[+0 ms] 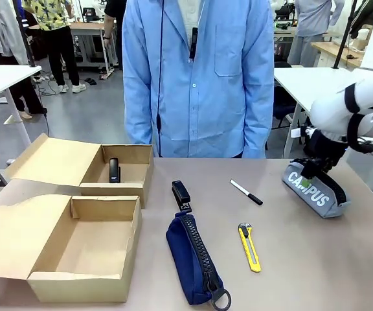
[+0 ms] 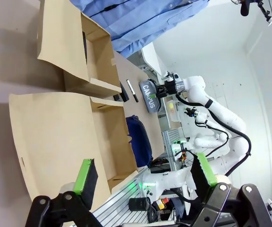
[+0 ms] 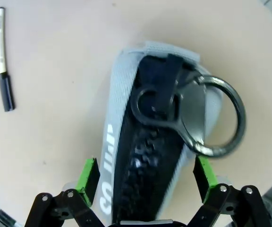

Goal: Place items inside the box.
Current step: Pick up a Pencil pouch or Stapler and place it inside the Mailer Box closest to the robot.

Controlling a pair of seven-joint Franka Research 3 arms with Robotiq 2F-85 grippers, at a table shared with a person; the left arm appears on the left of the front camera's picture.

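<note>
Straddling the grey pouch (image 3: 126, 142), the right gripper (image 3: 148, 177) holds its fingers (image 3: 89, 177) wide apart either side of the zipper (image 3: 145, 161); the left gripper (image 2: 144, 175) hangs spread, pointed at the box (image 2: 110, 137).

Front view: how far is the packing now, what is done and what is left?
Done: one black item is in the far box; the near box is empty. In hand: the right gripper is open, straddling the grey pouch, not yet gripping. Left: the navy pouch, stapler, pen and knife lie on the table.
</note>
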